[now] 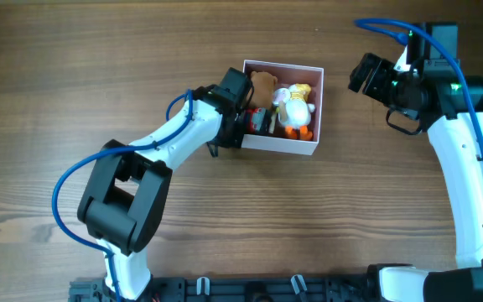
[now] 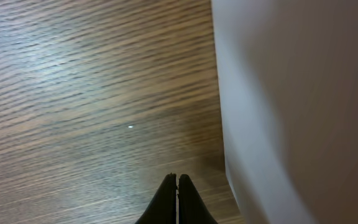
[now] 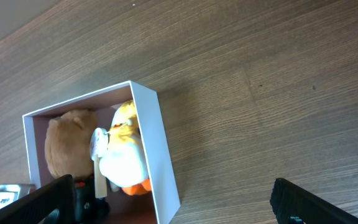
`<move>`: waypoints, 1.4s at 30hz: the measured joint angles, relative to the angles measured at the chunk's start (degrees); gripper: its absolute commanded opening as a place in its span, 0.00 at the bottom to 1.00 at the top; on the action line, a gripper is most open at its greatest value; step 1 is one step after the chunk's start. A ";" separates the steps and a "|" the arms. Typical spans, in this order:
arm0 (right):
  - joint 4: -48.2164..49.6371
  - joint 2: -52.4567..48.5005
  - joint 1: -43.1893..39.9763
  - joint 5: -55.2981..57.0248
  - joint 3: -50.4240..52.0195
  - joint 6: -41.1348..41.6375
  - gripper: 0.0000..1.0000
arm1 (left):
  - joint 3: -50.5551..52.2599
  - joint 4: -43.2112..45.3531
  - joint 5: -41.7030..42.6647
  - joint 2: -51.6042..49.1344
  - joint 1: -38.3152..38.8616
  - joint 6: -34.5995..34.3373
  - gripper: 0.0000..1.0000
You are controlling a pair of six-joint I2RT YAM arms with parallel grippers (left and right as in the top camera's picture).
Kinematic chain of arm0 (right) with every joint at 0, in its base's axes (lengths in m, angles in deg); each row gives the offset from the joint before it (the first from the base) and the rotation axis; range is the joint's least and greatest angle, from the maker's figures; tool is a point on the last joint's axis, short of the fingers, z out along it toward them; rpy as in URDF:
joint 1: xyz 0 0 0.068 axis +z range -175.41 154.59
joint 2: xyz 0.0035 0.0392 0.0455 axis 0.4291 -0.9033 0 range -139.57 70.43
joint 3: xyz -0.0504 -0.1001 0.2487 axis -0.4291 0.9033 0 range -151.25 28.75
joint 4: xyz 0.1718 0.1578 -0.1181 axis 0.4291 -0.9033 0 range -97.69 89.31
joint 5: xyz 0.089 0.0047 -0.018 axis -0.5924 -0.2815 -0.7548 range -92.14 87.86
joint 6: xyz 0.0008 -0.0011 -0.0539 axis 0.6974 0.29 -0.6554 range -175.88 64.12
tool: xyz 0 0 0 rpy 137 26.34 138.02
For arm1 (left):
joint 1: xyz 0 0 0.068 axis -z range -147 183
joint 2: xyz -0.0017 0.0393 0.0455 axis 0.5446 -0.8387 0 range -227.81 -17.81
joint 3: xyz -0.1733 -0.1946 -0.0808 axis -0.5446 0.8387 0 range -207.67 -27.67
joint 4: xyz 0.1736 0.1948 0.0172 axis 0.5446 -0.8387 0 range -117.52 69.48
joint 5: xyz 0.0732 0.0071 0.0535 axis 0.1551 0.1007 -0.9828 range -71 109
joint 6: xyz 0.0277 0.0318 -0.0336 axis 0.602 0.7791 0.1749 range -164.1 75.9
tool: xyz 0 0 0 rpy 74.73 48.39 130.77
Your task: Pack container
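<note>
The left arm (image 1: 170, 134) stretches from lower left to centre frame, the left gripper (image 2: 177, 183) with fingers pressed together. The right arm (image 1: 468, 168) runs up the right edge, the right gripper (image 3: 173, 190) spread wide.

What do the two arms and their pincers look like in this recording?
Both the left arm and right arm have white links, black joint housings and a looping blue cable. The left pincer is slim, black and tapered. Green lights glow near the right wrist.
</note>
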 measured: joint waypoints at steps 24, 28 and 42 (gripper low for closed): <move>0.00 0.00 0.00 0.00 0.00 0.00 1.00 | -3.78 -26.84 -2.16 49.48 -6.29 -3.15 1.00; 0.00 0.00 0.00 0.00 0.00 0.00 1.00 | -3.78 -28.04 -1.99 54.55 -6.29 -3.48 1.00; -0.04 0.00 0.00 0.00 0.00 0.00 1.00 | 6.67 -13.27 -1.22 75.12 -21.46 10.67 1.00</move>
